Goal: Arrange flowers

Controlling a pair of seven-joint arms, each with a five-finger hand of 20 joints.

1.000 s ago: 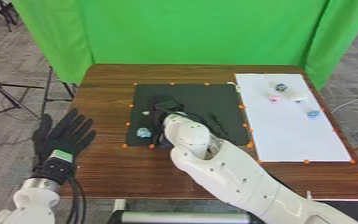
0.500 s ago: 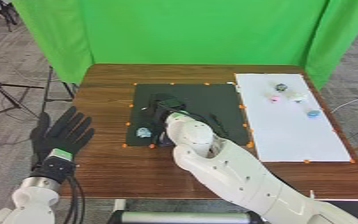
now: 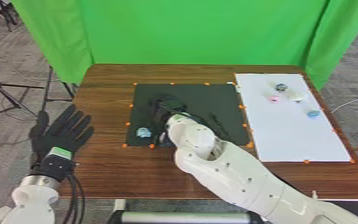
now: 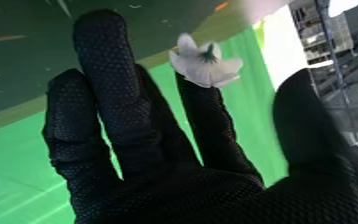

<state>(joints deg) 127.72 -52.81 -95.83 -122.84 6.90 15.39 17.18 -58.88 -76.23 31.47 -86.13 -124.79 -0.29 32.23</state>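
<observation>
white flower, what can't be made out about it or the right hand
- White flower, right wrist view: its far side, turned away; also contact with the finger, since petals cover that fingertip.
- Right hand, head view: its outline, lost against the dark mat.

Four little flower heads sit on the white sheet, all toward its far end. The dusky grey-blue bloom is closest to the sheet's far edge; the pink one lies a bit nearer, toward the sheet's left edge, with the pale, whitish one just to its right. The light-blue bloom is nearer still, over by the sheet's right edge. Another pale-blue flower rests well apart, left of the sheet. Also left of the sheet, at the right robot hand, there's a white blossom, petals spread, its green base showing.
</observation>
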